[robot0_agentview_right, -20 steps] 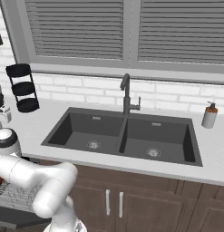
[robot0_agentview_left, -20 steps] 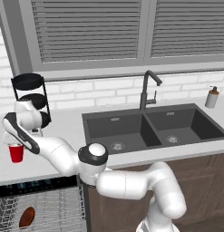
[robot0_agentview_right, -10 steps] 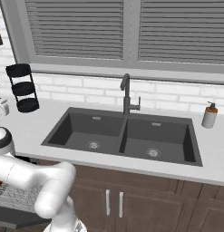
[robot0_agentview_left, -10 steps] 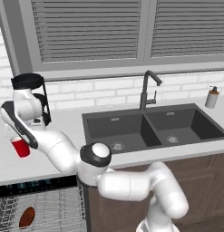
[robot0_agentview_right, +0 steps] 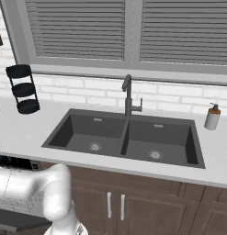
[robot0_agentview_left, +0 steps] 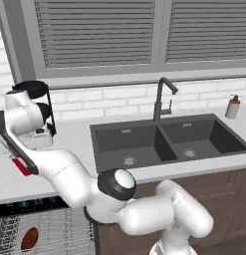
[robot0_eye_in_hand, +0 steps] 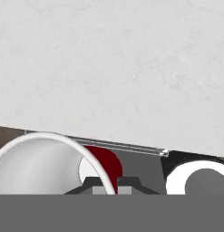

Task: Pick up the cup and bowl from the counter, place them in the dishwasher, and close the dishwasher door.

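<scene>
Left base view first: one cup (robot0_agentview_left: 21,167), just a sliver of red peeking out beside my forearm over the counter (robot0_agentview_left: 74,130) at the far left. One bowl (robot0_agentview_left: 29,238) too, reddish-brown, already sitting in the wire rack of the dishwasher (robot0_agentview_left: 42,229), which is open below the counter edge. One double sink (robot0_agentview_left: 167,142) with one faucet (robot0_agentview_left: 163,97) behind it, nothing in either basin. One soap bottle (robot0_agentview_left: 233,106) near the right end, one black three-tier stand (robot0_agentview_left: 36,102) tucked behind my arm by the wall.

Right base view: same sink (robot0_agentview_right: 124,138), same faucet (robot0_agentview_right: 128,95), soap bottle (robot0_agentview_right: 212,117) on the right, tiered stand (robot0_agentview_right: 24,88) on the left with its trays bare. Plenty of bare counter (robot0_agentview_right: 23,131) between the stand and the sink, and two brown cabinet doors (robot0_agentview_right: 133,204) under the basin.

Hand view: my gripper (robot0_eye_in_hand: 110,183) is clenched on the cup's (robot0_eye_in_hand: 45,165) white rim, one fingertip inside the wall and one outside. The cup's mouth faces the camera and looks empty. Pale counter (robot0_eye_in_hand: 109,68) stretches beyond, with its front edge running right behind the cup.
</scene>
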